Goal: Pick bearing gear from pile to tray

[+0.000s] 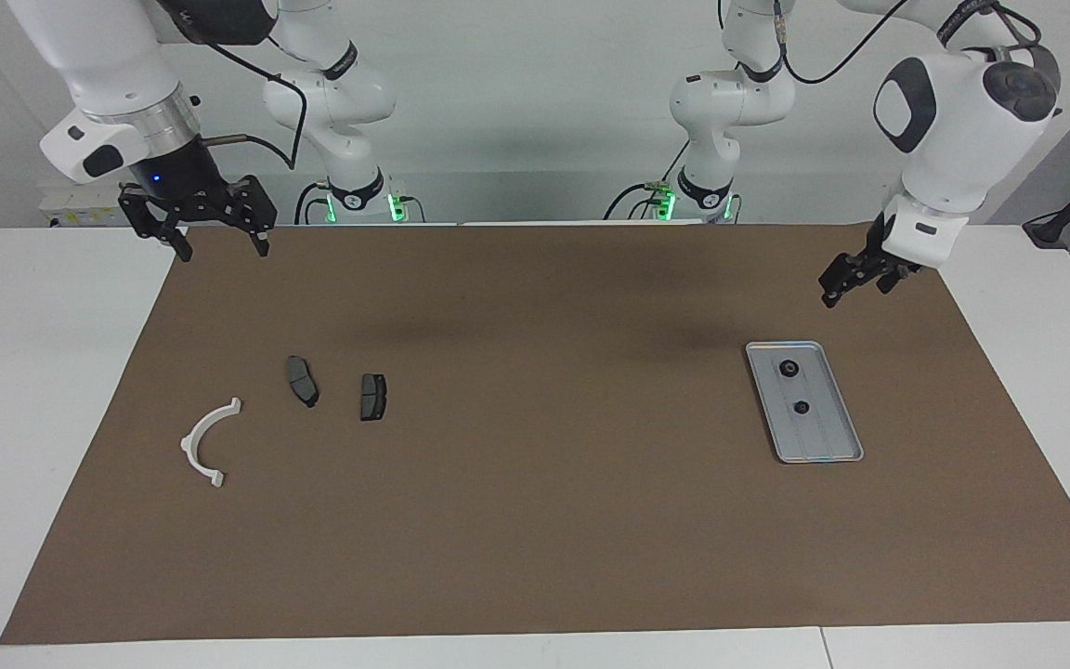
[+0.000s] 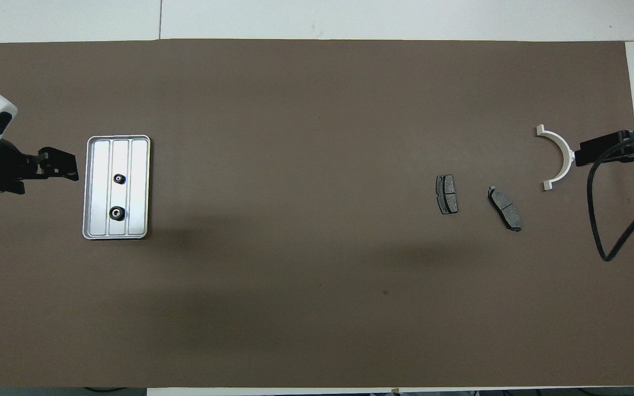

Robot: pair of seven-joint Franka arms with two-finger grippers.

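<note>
The silver tray point(image 1: 830, 439) point(image 2: 138, 187) lies on the mat at the left arm's end of the table. Two small black bearing gears rest in it, one point(image 1: 788, 369) point(image 2: 115, 213) nearer the robots than the other point(image 1: 802, 407) point(image 2: 119, 178). My left gripper point(image 1: 855, 290) point(image 2: 66, 169) hangs open and empty, raised clear of the tray on the side toward the left arm's end. The pile at the right arm's end holds a white half-ring bracket point(image 1: 189, 443) point(image 2: 567, 157) and two dark brake pads point(image 1: 302, 380) point(image 1: 372, 397). My right gripper point(image 1: 222, 249) point(image 2: 584, 157) waits open, high over the mat's edge.
A brown mat point(image 1: 535, 520) covers most of the white table. The brake pads point(image 2: 446, 194) point(image 2: 505, 208) lie side by side, a little nearer the robots than the bracket. The right arm's black cable point(image 2: 603, 242) loops over the mat's edge.
</note>
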